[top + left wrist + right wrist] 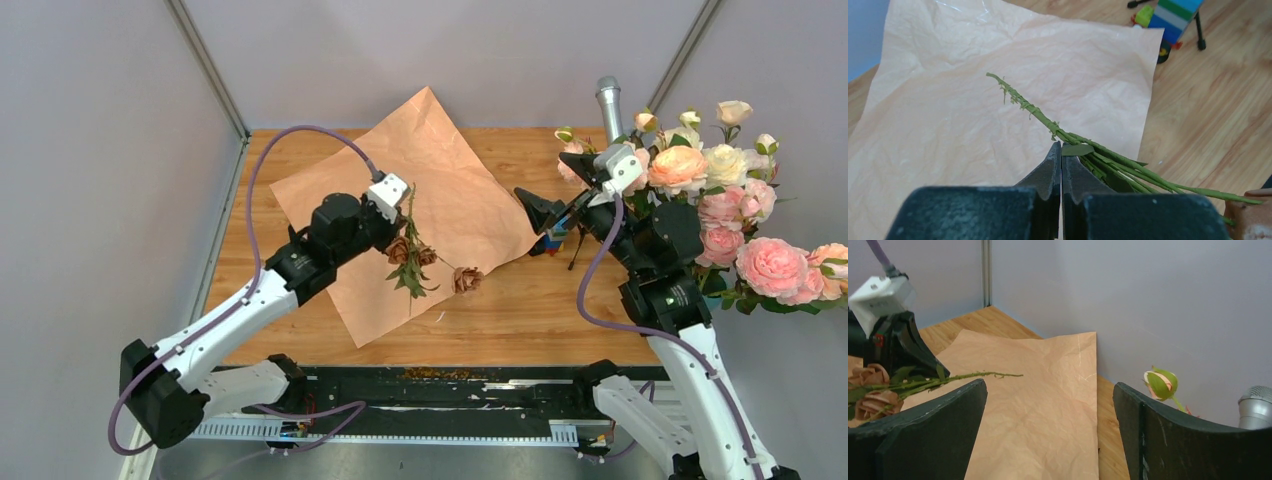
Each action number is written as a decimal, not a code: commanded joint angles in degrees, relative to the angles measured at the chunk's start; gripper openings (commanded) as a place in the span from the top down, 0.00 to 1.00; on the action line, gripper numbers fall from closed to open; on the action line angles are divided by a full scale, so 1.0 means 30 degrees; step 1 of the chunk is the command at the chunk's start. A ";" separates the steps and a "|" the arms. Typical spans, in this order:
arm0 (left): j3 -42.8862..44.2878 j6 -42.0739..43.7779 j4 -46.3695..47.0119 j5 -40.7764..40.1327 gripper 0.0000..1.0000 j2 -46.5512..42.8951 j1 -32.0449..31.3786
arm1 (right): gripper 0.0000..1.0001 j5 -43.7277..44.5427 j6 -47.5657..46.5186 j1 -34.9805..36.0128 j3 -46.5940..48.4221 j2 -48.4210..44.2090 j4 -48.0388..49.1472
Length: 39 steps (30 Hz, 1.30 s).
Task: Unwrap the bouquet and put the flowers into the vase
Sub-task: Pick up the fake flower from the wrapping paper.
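Note:
The bouquet is unwrapped. Its tan paper [450, 190] [973, 100] [1038, 390] lies spread flat on the wooden table. My left gripper [402, 222] [1061, 147] [940, 372] is shut at the thin green stems of the flowers [405, 250] [1098, 150] and holds them well above the paper. Their brownish-pink heads [870, 390] hang toward the near edge. A small multicoloured toy block shows only in part, by the paper's right corner under my right arm. My right gripper [535, 215] [1050, 385] hangs open and empty over that corner.
A silver microphone [608, 105] [1255, 407] on a black stand rises at the back right. Large peach and pink roses [740, 220] crowd the right edge, with one green bud [1160, 384] close to my right finger. Grey walls stand behind and at both sides.

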 commanded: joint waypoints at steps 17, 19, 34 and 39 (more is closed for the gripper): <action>0.5469 -0.8239 -0.5414 1.2631 1.00 -0.0610 0.4249 | 0.01 -0.9972 0.0066 0.2316 -0.2308 0.1315 0.4149; 0.5542 -0.8689 -0.5271 1.3227 1.00 -0.0506 0.4348 | 0.02 -0.9061 -0.0666 0.3975 -0.2025 0.1900 0.3971; 0.5199 -0.9300 -0.5304 1.4275 1.00 -0.0580 0.4573 | 0.20 -0.5341 -0.1235 0.9606 -0.0458 0.6292 0.6718; 0.5106 -0.9337 -0.5315 1.4303 1.00 -0.0666 0.4573 | 0.25 -0.4582 -0.1295 1.0135 -0.0006 0.7088 0.6896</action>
